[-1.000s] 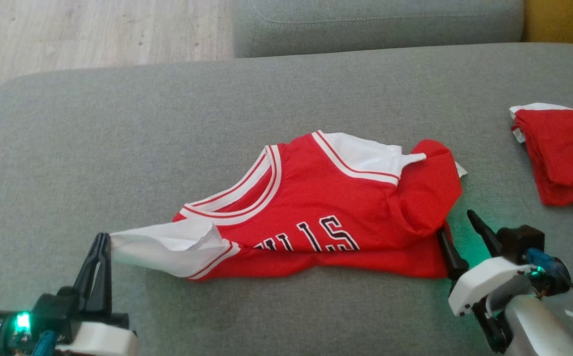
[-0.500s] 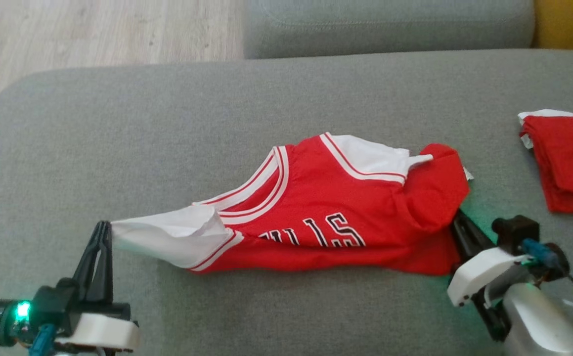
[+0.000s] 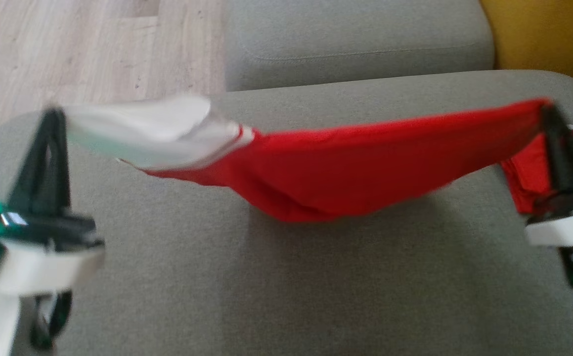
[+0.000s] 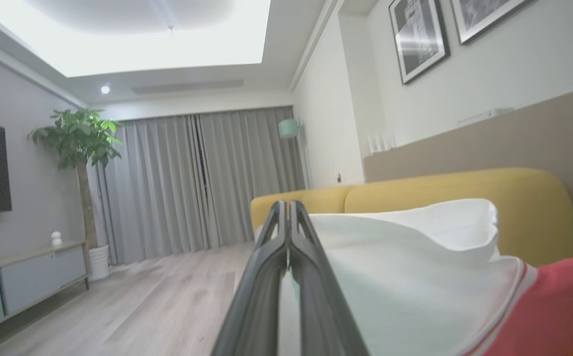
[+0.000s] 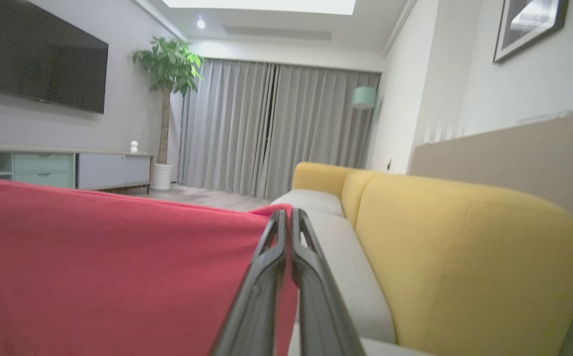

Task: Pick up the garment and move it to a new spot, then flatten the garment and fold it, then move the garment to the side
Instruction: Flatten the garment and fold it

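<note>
Across the middle of the frame, above the grey seat cushion [image 3: 286, 287], the garment [image 3: 345, 168] hangs stretched, sagging at centre. At frame left, the left gripper [image 3: 54, 116] points up-frame, clamped on the white end. At upper right, the right gripper [image 3: 548, 111] is clamped on the red end.

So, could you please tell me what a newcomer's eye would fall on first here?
The red jersey stands out first: it hangs in the air across the middle of the head view, stretched above the grey sofa seat. The left pincer is shut on its white end and the right pincer on its red end. Then the yellow sofa back, right side of the right wrist view.
</note>
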